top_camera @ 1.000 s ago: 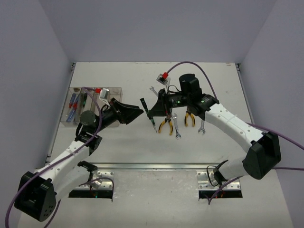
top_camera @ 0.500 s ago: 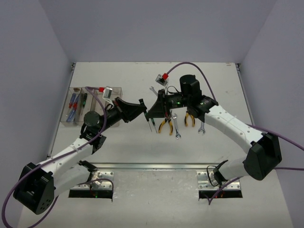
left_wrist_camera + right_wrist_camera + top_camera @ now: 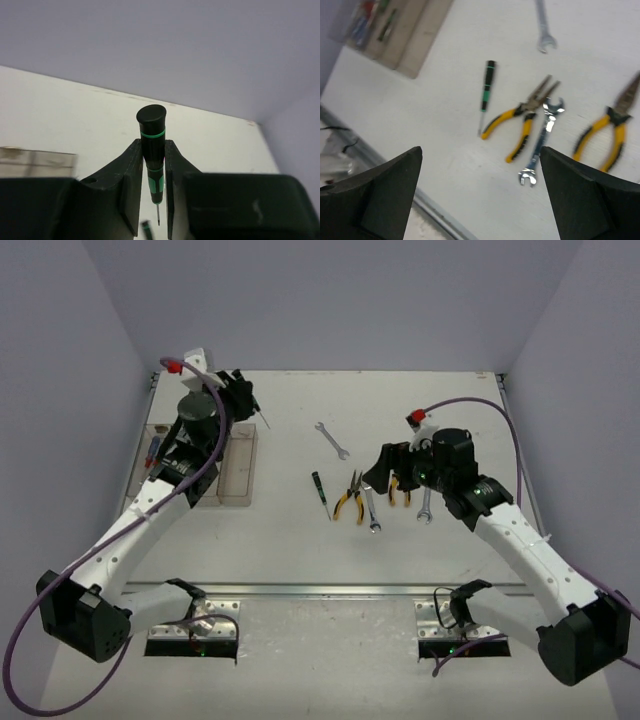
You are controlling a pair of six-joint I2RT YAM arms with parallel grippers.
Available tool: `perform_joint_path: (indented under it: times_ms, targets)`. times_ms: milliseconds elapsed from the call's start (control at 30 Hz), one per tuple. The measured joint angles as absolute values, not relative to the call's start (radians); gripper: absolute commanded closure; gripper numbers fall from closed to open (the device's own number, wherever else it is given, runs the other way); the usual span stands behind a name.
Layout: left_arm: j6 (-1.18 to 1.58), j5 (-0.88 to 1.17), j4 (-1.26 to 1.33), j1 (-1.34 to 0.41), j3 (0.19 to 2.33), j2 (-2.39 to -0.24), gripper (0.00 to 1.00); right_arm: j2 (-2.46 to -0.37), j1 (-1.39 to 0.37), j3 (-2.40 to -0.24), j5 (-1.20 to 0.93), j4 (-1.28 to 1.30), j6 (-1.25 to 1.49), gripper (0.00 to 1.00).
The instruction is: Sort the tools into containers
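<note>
- Nearest us, the right gripper [image 3: 481,150] hovers over the middle of the white tabletop [image 3: 290,540]. Its two black fingers are spread wide with nothing between them.
- Below it lies a loose black screwdriver with green bands [image 3: 487,92].
- To the right of that are yellow-handled pliers [image 3: 520,125], with a silver open-end wrench [image 3: 542,142] just beside them.
- A second pair of yellow-handled pliers [image 3: 612,130] lies at the right edge of the wrist view.
- In the top view, another short silver wrench [image 3: 424,508] lies just right of that second pair.
- Farther up the frame, a lone silver wrench [image 3: 332,439] lies apart from this cluster.
- At centre left stands the row of clear plastic bins [image 3: 240,480], partly hidden by the left arm.
- We can make out blue- and red-handled screwdrivers [image 3: 150,452] in the leftmost compartments.
- Farthest off, in the upper left of the top view, the left gripper [image 3: 152,147] is raised near the far end of the bins.
- Its fingers pinch the held green-ringed black screwdriver [image 3: 152,125] by the handle, with the cap standing past the fingertips.
</note>
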State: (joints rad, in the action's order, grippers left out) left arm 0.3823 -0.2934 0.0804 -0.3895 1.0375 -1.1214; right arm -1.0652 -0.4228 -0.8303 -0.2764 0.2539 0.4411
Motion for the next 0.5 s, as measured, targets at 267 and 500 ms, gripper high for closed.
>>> perform_joint_path:
  times_ms: [267,500]
  targets:
    - [0.048,-0.648,0.047,-0.185,1.14,-1.473,1.0,-1.036,-0.303,-0.719,-0.095,0.305,0.363,0.01]
    - [-0.241,-0.635,0.174,-0.043,1.002,-1.583,1.0,-1.038,-0.216,-0.695,-0.119,0.292,0.355,0.01]
